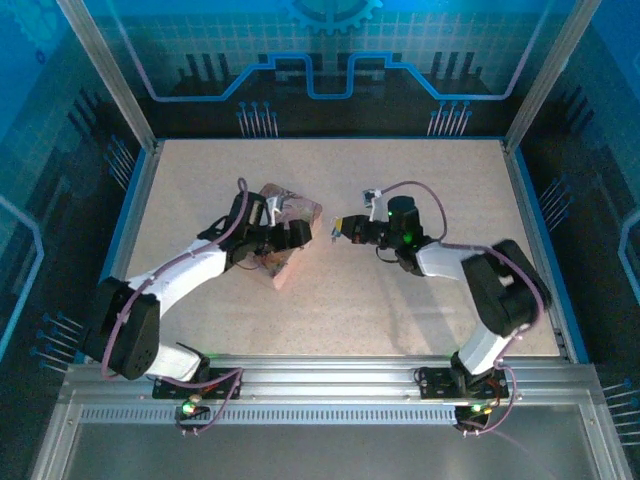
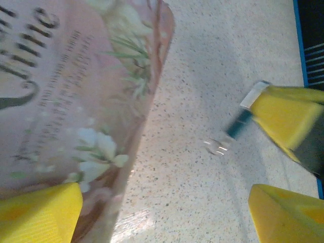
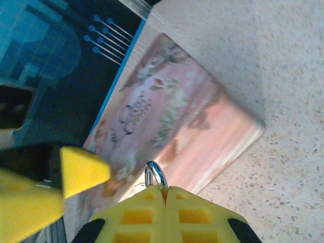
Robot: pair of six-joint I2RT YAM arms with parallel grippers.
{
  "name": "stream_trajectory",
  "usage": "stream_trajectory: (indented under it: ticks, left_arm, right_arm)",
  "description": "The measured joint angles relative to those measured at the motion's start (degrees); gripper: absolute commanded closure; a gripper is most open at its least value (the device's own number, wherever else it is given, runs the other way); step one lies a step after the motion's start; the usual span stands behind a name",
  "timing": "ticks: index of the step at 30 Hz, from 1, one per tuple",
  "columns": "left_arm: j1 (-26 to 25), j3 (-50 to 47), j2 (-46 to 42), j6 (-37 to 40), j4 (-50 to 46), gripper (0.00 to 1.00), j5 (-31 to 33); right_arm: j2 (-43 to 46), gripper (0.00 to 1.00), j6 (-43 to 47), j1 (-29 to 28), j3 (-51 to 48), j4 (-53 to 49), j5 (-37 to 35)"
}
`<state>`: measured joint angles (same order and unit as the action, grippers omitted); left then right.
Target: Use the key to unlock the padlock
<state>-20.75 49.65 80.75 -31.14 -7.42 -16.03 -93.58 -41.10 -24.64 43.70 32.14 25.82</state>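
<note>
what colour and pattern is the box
The box is pink with a floral print, clearest in the right wrist view.

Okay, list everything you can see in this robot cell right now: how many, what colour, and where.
pink box: one, pink with flower print, lying on the table left of centre
padlock: one, silver shackle showing, pinched in the right gripper
table: one, speckled beige, blue-edged
wall panels: several, blue printed, around the table
left gripper: one, yellow, jaws open, astride the box's edge
right gripper: one, yellow, jaws shut on the padlock, just right of the box
</note>
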Motion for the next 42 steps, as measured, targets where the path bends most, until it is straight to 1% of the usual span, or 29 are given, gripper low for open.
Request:
stream_trajectory:
  ticks: [5, 9, 14, 18, 22, 29, 30, 35, 42]
  left_arm:
    - [4.8, 2.4, -5.7, 0.2, -1.9, 0.11, -0.8]
    - [8.7, 3.6, -11.2, 1.3, -2.8, 0.09, -1.0]
    - [10.9, 3.7, -16.3, 2.8, -4.2, 0.05, -0.7]
    - [11.9, 3.7, -19.1, 4.0, -5.2, 0.02, 0.2]
    - [12.6, 3.5, -20.6, 4.3, -5.4, 0.02, 0.7]
    - [12.9, 1.4, -20.9, 4.3, -5.7, 0.02, 0.7]
    - [13.0, 1.1, -20.9, 4.3, -5.7, 0.02, 0.7]
    - [13.4, 0.7, -20.9, 4.3, -5.6, 0.03, 0.7]
    - [13.5, 0.7, -20.9, 4.3, -5.7, 0.03, 0.1]
  right_arm:
    - [12.1, 1.00, 8.5, -0.4, 1.2, -20.0, -0.6]
    - [17.4, 1.00, 12.3, -2.3, 2.2, -35.9, -2.5]
    - [18.6, 1.00, 14.4, -6.1, 4.2, -51.6, -4.7]
    - [15.8, 1.00, 15.3, -9.3, 7.1, -60.9, -6.0]
    - [10.0, 1.00, 15.5, -10.7, 9.2, -64.2, -6.3]
    - [0.8, 1.00, 15.3, -10.7, 11.5, -65.1, -7.3]
    - [-0.2, 0.99, 15.3, -10.7, 11.8, -65.0, -7.3]
    - [-3.0, 0.87, 15.3, -10.7, 12.5, -64.5, -7.5]
    - [-3.5, 0.67, 15.8, -10.7, 13.1, -64.3, -8.4]
